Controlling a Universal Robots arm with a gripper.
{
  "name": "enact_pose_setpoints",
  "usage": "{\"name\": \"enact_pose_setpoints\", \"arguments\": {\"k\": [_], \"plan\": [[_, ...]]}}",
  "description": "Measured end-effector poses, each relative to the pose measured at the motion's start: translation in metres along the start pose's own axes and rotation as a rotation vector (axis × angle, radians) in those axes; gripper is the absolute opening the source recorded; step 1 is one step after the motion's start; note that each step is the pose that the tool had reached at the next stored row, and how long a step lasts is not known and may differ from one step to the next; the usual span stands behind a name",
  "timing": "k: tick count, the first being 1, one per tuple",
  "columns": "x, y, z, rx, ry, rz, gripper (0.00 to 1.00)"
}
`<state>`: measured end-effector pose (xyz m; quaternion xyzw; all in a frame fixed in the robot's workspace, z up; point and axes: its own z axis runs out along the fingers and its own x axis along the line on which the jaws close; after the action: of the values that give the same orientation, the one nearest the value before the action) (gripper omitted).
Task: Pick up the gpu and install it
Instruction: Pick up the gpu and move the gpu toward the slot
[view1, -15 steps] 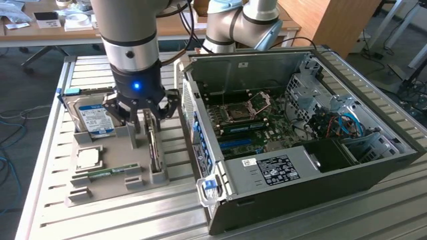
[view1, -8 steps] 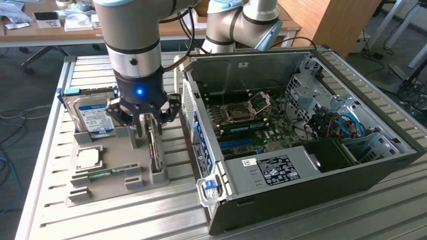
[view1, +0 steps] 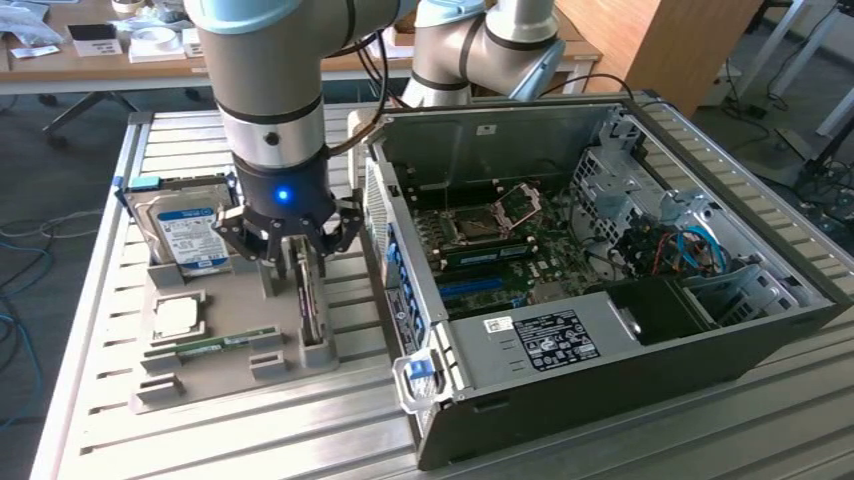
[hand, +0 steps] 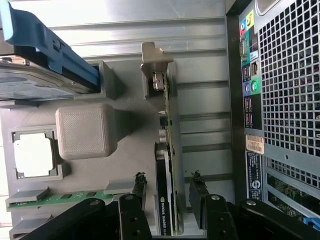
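The gpu (view1: 311, 312) stands on edge in a slot of the grey holder tray (view1: 234, 300), to the exterior view's left of the open computer case (view1: 561, 345). My gripper (view1: 299, 272) hangs straight down over it. In the wrist view the gpu (hand: 170, 125) runs edge-on between my two black fingers (hand: 139, 186), with its pale metal bracket at the far end. The gripper (hand: 167, 184) is open, one finger on each side of the card with a narrow gap on both sides.
The tray (hand: 125, 165) also holds a silver hard drive (view1: 187, 235) with a blue label, a CPU (view1: 178, 316) and a green memory stick (view1: 214, 347). The case's perforated rear wall (hand: 287, 90) stands close beside the gpu. The motherboard (view1: 494, 240) lies exposed inside.
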<state>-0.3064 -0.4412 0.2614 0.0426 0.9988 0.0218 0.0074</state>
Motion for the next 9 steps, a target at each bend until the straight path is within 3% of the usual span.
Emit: {"name": "enact_pose_setpoints", "arguments": {"k": [4, 9], "plan": [[0.0, 0.0, 0.0003, -0.0001, 0.0, 0.0, 0.49], [0.0001, -0.0003, 0.0074, -0.0002, 0.0001, -0.003, 0.49]]}}
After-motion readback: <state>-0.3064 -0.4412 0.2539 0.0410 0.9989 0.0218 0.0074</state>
